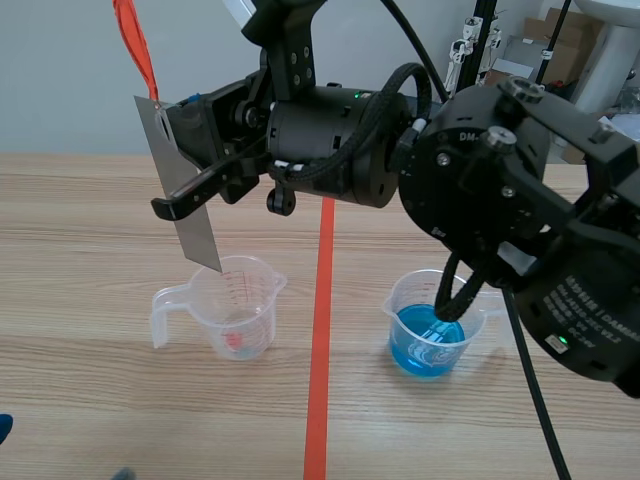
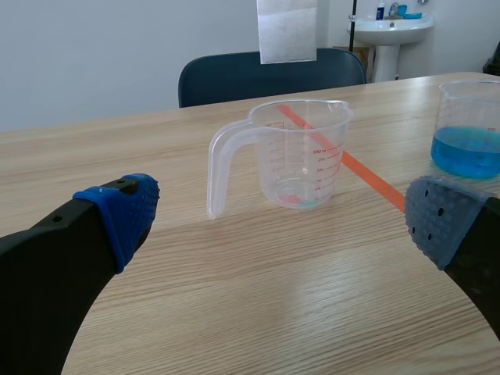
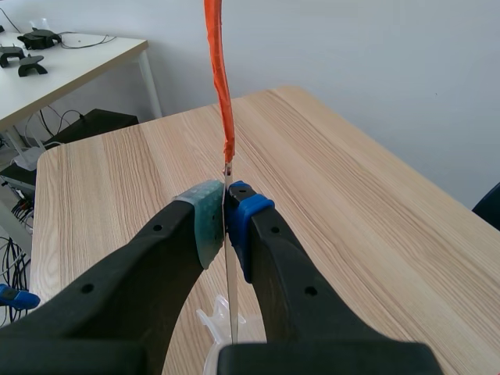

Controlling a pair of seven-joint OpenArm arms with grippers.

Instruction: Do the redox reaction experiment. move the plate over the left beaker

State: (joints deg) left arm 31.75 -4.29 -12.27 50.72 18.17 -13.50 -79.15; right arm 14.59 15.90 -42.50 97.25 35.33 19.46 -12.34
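Observation:
A thin grey metal plate (image 1: 185, 195) with an orange strip (image 1: 137, 45) on its top hangs upright, tilted, with its lower corner just above the rim of the left beaker (image 1: 235, 305). My right gripper (image 1: 190, 170), reaching across from the right, is shut on the plate. In the right wrist view the plate (image 3: 230, 289) shows edge-on between the pads of that gripper (image 3: 226, 223). The left beaker (image 2: 301, 156) is clear, with a little pale liquid at its bottom. My left gripper (image 2: 281, 219) stands open, low on the table, short of this beaker, with the plate (image 2: 287, 30) hanging above it.
A second beaker (image 1: 432, 325) with blue liquid stands right of the orange tape line (image 1: 320, 340), under the right arm. A dark chair (image 2: 266, 74) stands behind the table's far edge. A white side table (image 3: 62, 58) lies off the table's left end.

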